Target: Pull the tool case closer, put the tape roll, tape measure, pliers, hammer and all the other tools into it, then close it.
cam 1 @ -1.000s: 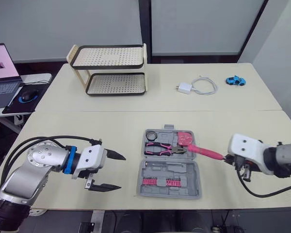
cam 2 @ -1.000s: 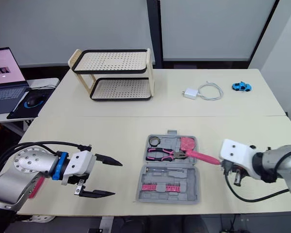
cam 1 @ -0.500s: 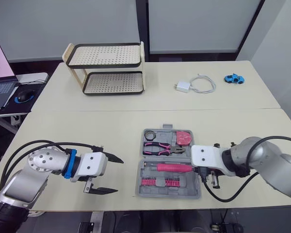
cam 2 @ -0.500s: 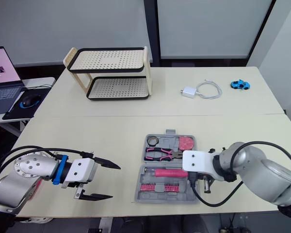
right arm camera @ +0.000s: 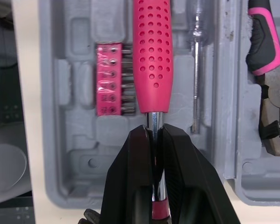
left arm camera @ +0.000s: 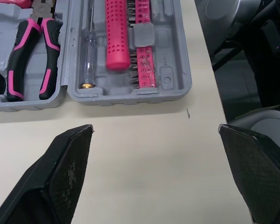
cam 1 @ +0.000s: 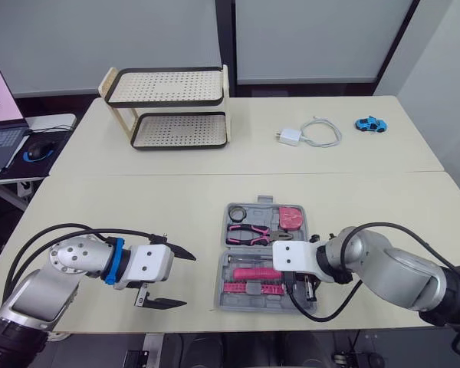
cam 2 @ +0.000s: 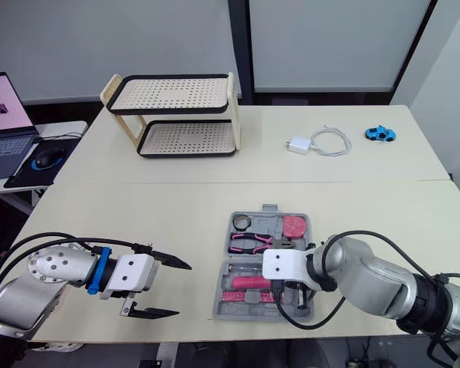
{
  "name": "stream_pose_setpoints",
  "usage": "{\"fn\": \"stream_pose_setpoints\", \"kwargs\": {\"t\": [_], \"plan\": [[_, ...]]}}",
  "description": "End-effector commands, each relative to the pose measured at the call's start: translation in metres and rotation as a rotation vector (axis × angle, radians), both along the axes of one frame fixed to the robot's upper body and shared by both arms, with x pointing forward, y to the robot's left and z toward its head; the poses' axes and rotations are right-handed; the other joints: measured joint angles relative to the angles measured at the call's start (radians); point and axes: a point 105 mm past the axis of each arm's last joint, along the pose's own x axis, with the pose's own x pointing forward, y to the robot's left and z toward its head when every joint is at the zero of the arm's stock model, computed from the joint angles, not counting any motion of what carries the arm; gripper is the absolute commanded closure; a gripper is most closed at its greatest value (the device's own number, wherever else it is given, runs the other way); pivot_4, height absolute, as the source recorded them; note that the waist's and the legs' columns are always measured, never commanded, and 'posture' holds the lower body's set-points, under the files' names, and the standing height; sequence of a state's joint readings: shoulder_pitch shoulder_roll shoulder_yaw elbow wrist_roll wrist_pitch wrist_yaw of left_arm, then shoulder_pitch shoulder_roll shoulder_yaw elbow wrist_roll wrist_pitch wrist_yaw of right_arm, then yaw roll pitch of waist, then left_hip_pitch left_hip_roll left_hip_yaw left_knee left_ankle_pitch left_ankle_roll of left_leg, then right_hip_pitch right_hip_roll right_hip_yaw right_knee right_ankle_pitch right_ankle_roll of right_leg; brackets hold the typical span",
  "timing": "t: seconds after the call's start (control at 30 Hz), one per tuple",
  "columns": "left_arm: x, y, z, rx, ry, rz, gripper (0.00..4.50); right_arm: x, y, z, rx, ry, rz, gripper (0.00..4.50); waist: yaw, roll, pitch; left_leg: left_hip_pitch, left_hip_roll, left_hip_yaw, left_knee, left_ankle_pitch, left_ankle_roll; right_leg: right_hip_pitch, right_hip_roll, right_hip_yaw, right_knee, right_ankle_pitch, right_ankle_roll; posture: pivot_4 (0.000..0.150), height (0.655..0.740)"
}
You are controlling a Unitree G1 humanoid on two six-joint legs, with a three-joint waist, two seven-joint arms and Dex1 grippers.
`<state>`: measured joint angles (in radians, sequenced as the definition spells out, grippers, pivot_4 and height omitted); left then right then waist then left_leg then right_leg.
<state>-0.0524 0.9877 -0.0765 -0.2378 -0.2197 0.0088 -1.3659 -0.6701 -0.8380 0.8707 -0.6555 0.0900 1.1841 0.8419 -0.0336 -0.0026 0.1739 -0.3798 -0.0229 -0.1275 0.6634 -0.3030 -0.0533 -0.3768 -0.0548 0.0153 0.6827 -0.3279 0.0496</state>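
The grey tool case (cam 1: 238,262) lies open near the table's front edge. Its far half holds a black tape roll (cam 1: 237,212), a pink tape measure (cam 1: 292,217) and pink-handled pliers (cam 1: 249,234). The hammer (right arm camera: 151,60) lies along the near half, pink handle beside a bit strip (left arm camera: 142,46) and a clear screwdriver (left arm camera: 88,42). My right gripper (right arm camera: 153,133) is shut on the hammer's metal shaft, over the case's right end. My left gripper (cam 1: 190,280) is held open above the bare table left of the case, nothing between its fingers.
A two-tier perforated rack (cam 1: 169,107) stands at the back left. A white charger with cable (cam 1: 310,134) and a blue toy car (cam 1: 371,125) lie at the back right. A laptop (cam 1: 0,100) sits on a side table to the far left.
My right gripper carried the hammer leftward from beside the case into its near half, where the handle now lies. The left gripper has stayed open in about the same place.
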Motion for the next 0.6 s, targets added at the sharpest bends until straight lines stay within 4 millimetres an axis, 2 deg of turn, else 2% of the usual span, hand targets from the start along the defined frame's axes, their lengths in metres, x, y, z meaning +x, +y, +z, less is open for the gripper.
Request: {"fn": "stream_pose_setpoints", "kwargs": {"t": [0.03, 0.6], "plan": [[0.0, -0.002, 0.003, 0.006, -0.019, -0.021, 0.0, 0.003, 0.006, 0.004, 0.006, -0.042, 0.017, 4.43, 0.0, 0.0, 0.0, 0.0, 0.0, 0.0, 0.0, 0.0, 0.0, 0.0, 0.0, 0.0, 0.0, 0.0, 0.0, 0.15, 0.74], [0.001, -0.008, 0.001, -0.002, -0.011, -0.026, 0.0, 0.01, 0.024, -0.005, 0.03, -0.048, 0.029, 4.43, -0.003, 0.0, 0.0, 0.0, 0.0, 0.0, 0.0, 0.0, 0.0, -0.001, 0.0, 0.0, 0.002, 0.0, 0.0, 0.15, 0.74]]}}
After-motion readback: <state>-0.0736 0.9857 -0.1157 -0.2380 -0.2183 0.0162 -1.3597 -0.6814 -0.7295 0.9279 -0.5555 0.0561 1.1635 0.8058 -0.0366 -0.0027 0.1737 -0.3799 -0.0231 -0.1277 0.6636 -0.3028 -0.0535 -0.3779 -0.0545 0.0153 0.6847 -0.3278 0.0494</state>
